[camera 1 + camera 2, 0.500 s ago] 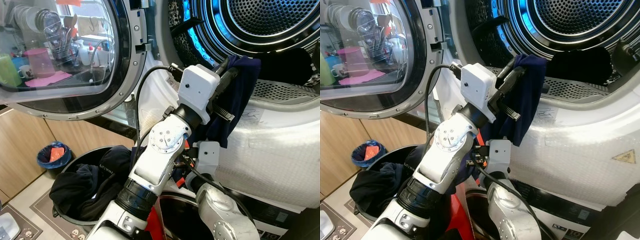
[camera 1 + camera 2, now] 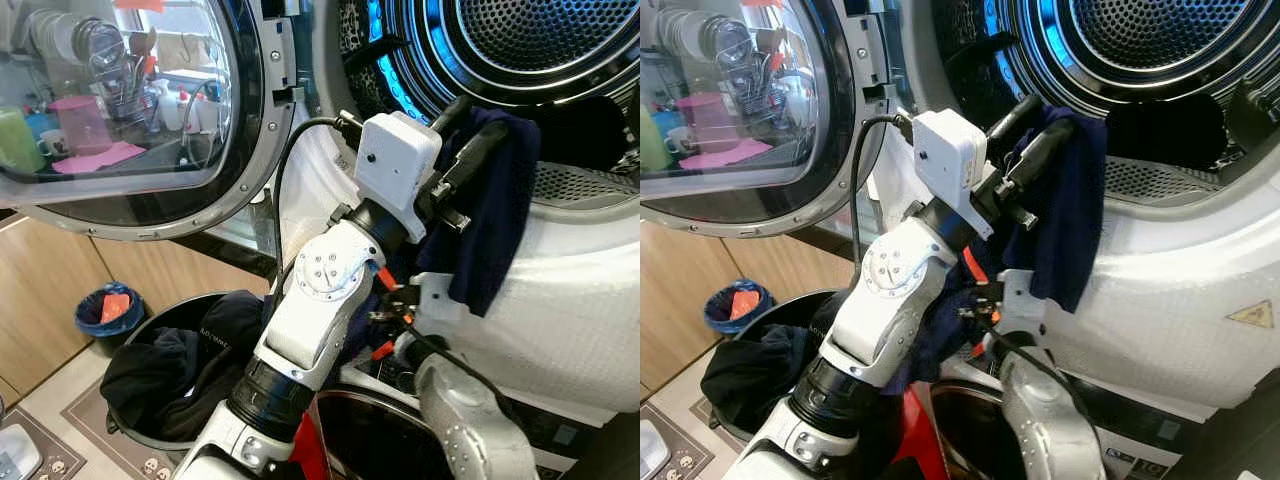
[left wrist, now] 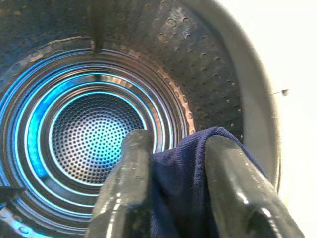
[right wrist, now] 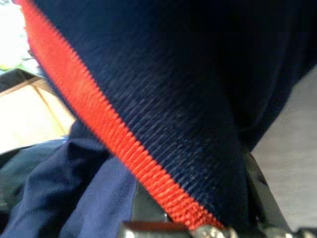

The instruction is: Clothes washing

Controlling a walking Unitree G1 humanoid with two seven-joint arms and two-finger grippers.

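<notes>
The navy garment hangs from the left gripper, slung over one of its two parted black fingers and draped down over the washer's white front lip. The left arm reaches up and forward, wrist raised, fingertips at the mouth of the blue-lit drum. Below it the right gripper sits low against the machine front, pressed into dark cloth with an orange stripe; I cannot tell whether its fingers are apart or together. Down to the left arm's side, a round basket holds more dark clothes, under the open glass door.
</notes>
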